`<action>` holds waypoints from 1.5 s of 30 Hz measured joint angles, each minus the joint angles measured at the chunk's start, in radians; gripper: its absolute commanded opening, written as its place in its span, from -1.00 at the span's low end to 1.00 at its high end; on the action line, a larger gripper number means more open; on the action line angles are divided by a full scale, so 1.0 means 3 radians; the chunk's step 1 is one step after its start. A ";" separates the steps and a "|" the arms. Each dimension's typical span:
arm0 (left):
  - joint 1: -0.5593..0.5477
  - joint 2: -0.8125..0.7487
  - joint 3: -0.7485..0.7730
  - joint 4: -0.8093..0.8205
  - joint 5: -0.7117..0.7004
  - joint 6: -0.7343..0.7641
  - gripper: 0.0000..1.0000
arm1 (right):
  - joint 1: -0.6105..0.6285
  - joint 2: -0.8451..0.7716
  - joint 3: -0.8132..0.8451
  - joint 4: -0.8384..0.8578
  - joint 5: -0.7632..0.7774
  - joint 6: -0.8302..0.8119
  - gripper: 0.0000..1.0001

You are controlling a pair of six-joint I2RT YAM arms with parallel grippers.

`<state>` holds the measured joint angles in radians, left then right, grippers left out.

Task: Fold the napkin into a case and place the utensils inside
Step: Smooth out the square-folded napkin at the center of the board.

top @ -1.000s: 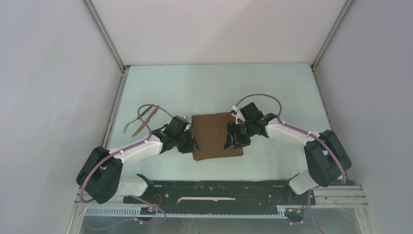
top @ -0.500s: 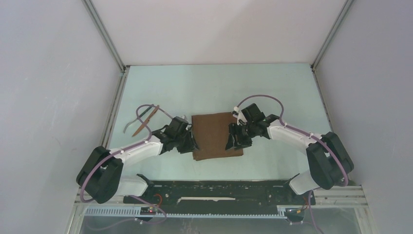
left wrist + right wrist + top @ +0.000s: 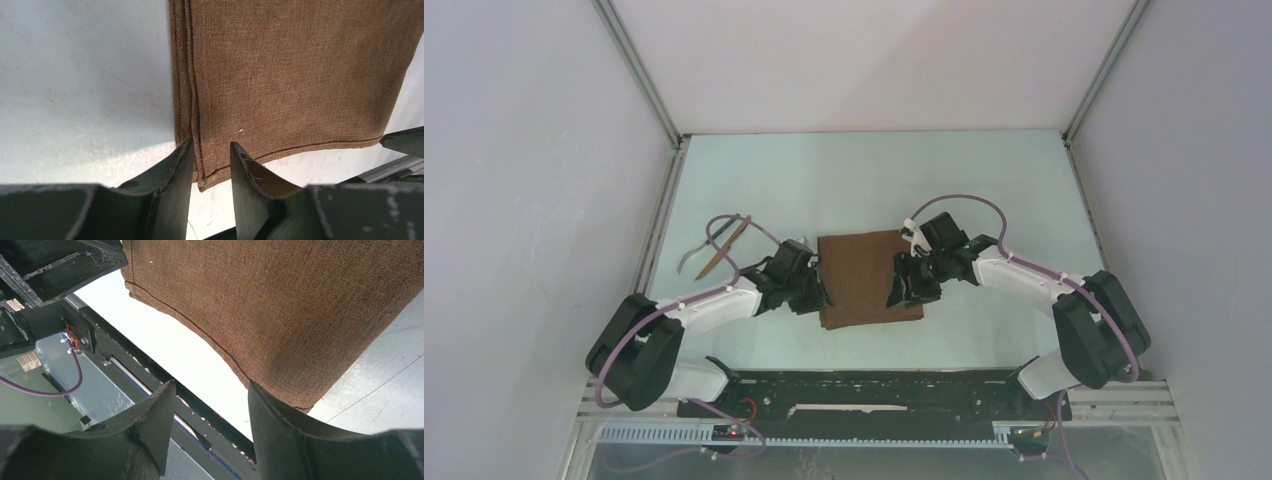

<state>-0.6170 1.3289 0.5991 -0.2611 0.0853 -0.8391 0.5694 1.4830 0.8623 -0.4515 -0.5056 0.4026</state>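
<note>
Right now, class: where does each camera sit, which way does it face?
Top external: above, behind the bases, looking down; both arms, left gripper, right gripper, folded dark brown cloth napkin.
Left wrist: behind its own open fingers, facing the napkin's corner.
Right wrist: behind its open fingers, facing the near rail.
Shared: the napkin.

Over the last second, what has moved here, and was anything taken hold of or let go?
Very little. The left arm's elbow crept slightly right and the right arm's elbow slightly outward; nothing was grasped or released. The left gripper stays open at the left edge of the napkin, and the right gripper stays open at its right edge. The napkin, fork and knife lie as before.
</note>
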 measured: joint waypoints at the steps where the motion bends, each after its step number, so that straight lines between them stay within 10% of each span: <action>1: 0.0000 0.0015 0.0000 0.0006 0.0001 -0.0001 -0.24 | 0.0000 0.0000 -0.0001 0.0000 0.0000 0.0000 0.25; 16: -0.0052 0.0060 -0.0053 0.0140 0.0018 -0.0062 -0.27 | 0.0000 0.0000 -0.0001 0.0020 -0.0004 0.0000 0.23; 30: -0.0079 0.0033 -0.0052 0.0090 -0.0013 -0.0086 -0.98 | 0.0000 0.0000 -0.0001 0.0024 -0.0006 0.0001 0.21; 45: -0.0088 -0.0207 -0.0020 -0.0228 -0.0189 -0.0079 -1.00 | 0.0000 0.0000 -0.0001 0.0027 -0.0029 0.0001 0.21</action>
<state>-0.6434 1.2667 0.5930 -0.3294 0.0284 -0.8627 0.5694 1.4830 0.8619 -0.4435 -0.5144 0.4030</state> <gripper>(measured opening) 0.005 0.607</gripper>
